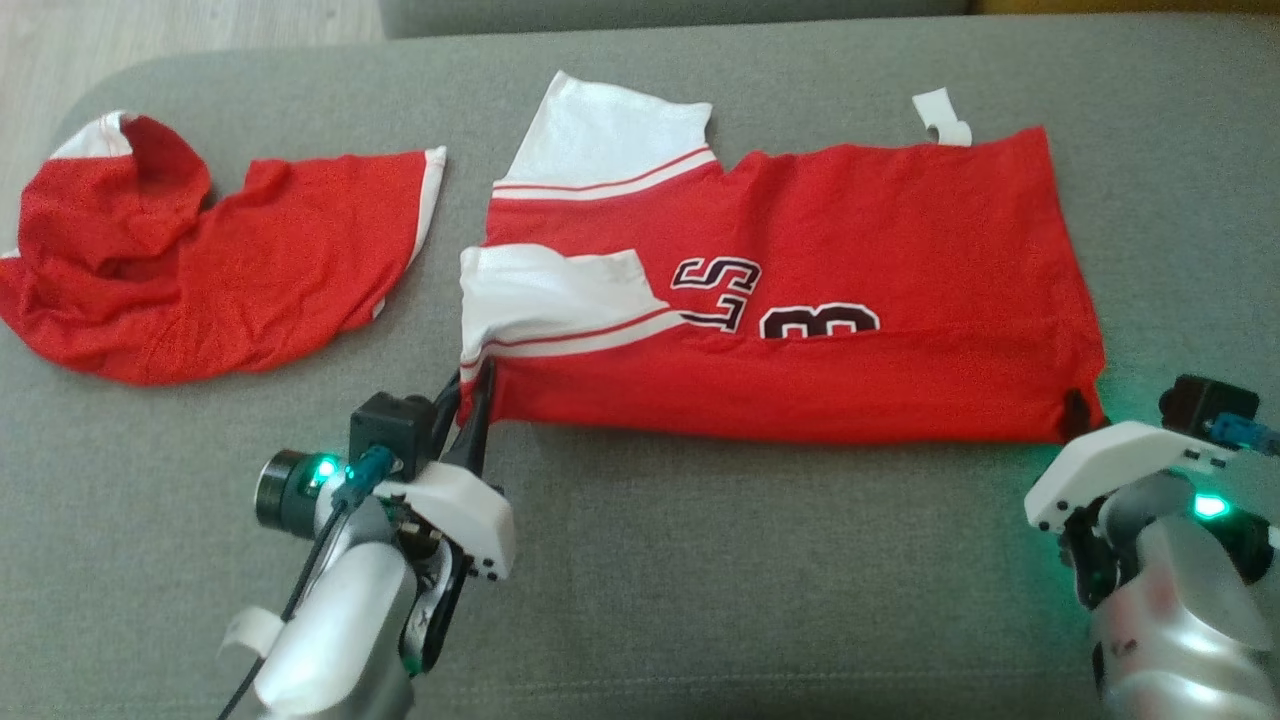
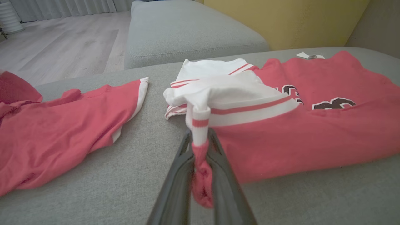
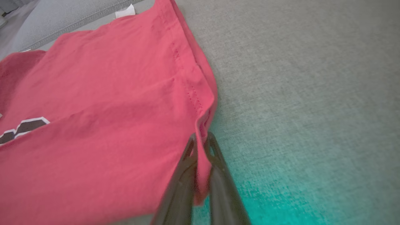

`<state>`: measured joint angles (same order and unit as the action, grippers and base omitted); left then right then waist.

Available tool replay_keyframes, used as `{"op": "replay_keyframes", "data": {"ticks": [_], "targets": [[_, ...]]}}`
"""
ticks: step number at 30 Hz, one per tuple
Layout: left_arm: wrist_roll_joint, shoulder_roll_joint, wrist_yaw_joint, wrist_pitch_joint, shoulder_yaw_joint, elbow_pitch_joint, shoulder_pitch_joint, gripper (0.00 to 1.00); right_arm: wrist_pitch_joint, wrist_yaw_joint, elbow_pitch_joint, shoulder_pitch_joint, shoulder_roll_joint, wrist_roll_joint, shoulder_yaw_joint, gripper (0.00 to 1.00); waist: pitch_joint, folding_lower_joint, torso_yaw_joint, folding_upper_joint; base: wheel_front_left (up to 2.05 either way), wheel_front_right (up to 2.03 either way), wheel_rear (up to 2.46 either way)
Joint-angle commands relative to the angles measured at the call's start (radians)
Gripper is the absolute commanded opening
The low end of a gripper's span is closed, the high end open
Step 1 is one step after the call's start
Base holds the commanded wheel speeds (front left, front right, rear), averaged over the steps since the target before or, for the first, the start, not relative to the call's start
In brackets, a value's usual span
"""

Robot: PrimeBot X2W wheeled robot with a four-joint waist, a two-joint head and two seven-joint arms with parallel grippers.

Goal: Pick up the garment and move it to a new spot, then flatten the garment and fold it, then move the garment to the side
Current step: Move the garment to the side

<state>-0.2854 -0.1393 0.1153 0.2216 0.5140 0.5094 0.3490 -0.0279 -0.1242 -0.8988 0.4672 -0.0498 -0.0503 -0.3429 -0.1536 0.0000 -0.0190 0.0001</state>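
A red jersey [image 1: 820, 290] with white sleeves and dark lettering lies spread on the grey couch, its near long edge folded over. My left gripper [image 1: 472, 392] is shut on the jersey's near left corner, where red cloth and a white striped sleeve [image 2: 231, 100] bunch between the fingers [image 2: 184, 162]. My right gripper [image 1: 1078, 408] is shut on the near right hem corner [image 3: 204, 125], and the cloth hangs pinched between both fingers. A white label [image 1: 942, 116] sticks out at the jersey's far right edge.
A second red garment [image 1: 200, 260] with white trim lies crumpled at the left of the couch seat [image 1: 700, 580]. Another grey cushion [image 2: 187, 31] and wooden floor [image 2: 62, 40] lie beyond. Bare couch fabric stretches in front of the jersey.
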Motion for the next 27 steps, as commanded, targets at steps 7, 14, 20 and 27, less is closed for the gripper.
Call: {"op": "replay_keyframes", "data": {"ticks": [7, 14, 20, 27], "targets": [[-0.005, -0.053, -0.011, -0.038, -0.005, -0.003, -0.034, 0.0, 0.025, -0.007, 0.021, -0.03, -0.001, 0.005, 0.001, 0.0, 0.079, 0.0, 0.028, -0.0001, 0.0, 0.0, 0.0], [-0.037, -0.074, -0.022, -0.091, 0.005, -0.024, -0.113, 0.0, -0.009, -0.007, 0.081, -0.127, -0.001, -0.041, 0.007, 0.0, 0.153, 0.0, 0.049, -0.0001, 0.0, 0.0, 0.0], [-0.058, -0.093, -0.034, -0.155, 0.019, -0.048, -0.164, 0.0, -0.056, -0.007, 0.148, -0.202, -0.001, -0.09, 0.043, 0.0, 0.165, 0.0, 0.067, -0.0001, 0.0, 0.0, 0.0], [-0.062, -0.095, -0.006, -0.153, 0.013, -0.05, -0.171, 1.0, -0.052, -0.007, 0.25, -0.243, -0.001, -0.126, 0.085, 1.0, 0.163, 0.0, 0.084, -0.0001, 0.0, 0.0, 0.0]]}}
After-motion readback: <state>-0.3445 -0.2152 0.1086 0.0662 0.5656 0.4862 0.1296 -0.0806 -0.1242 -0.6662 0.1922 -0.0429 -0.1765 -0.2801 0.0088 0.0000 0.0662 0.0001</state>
